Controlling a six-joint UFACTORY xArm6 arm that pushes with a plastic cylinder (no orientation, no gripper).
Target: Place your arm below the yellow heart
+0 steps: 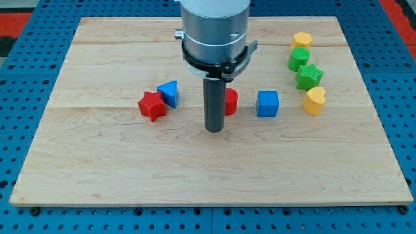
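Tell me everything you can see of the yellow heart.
The yellow heart is a small block of what looks like matte plastic, lying flat on the wooden board near the view's right edge. It is the lowest of a column of four blocks, just below the green star, about touching it. The blue cube sits apart to its left. My tip is well left of it, not touching.
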